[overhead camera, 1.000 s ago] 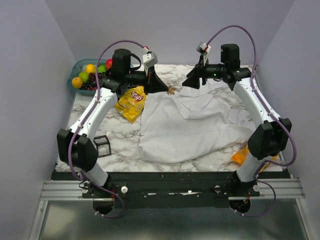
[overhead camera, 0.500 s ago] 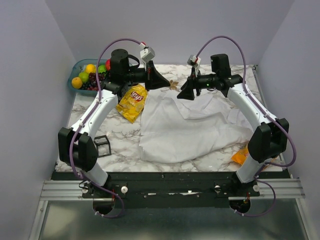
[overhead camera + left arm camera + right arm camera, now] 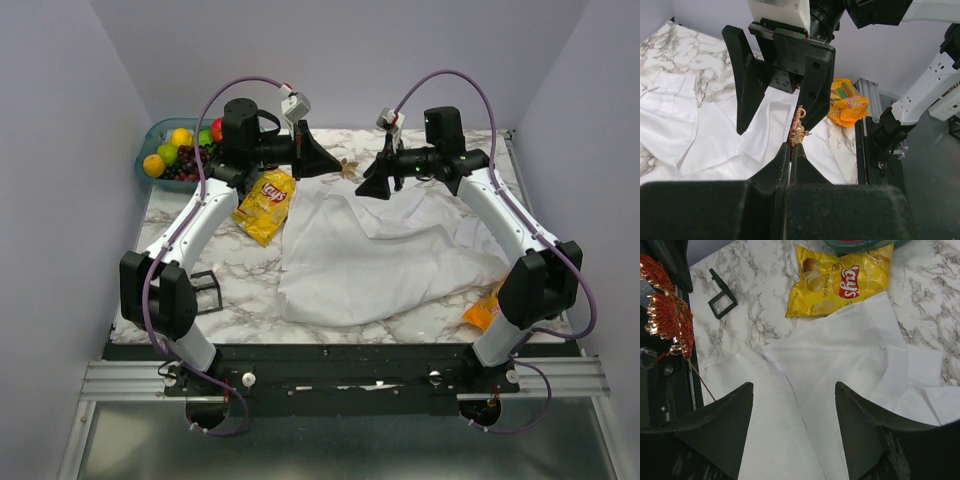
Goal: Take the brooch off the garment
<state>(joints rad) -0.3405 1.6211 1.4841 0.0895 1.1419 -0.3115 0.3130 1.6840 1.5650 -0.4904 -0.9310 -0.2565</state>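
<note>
The brooch (image 3: 798, 129) is a small orange-gold leaf-shaped trinket with a thin pin. My left gripper (image 3: 794, 146) is shut on it and holds it in the air above the far edge of the white garment (image 3: 380, 250). In the top view the brooch (image 3: 347, 169) sits at the tip of the left gripper (image 3: 333, 164). My right gripper (image 3: 371, 186) is open and empty, facing the left one a short way off. In the right wrist view the brooch (image 3: 669, 312) shows at the left, and the garment (image 3: 840, 365) lies between the open right gripper (image 3: 794, 390) fingers.
A yellow chip bag (image 3: 264, 203) lies left of the garment. An orange snack packet (image 3: 482, 312) lies at the near right. A fruit bowl (image 3: 175, 150) stands at the far left corner. A small black frame (image 3: 203, 290) sits near the left arm.
My right gripper has moved slightly lower and toward the near side. My left gripper has lifted slightly with the brooch. Little has moved in the last half second.
</note>
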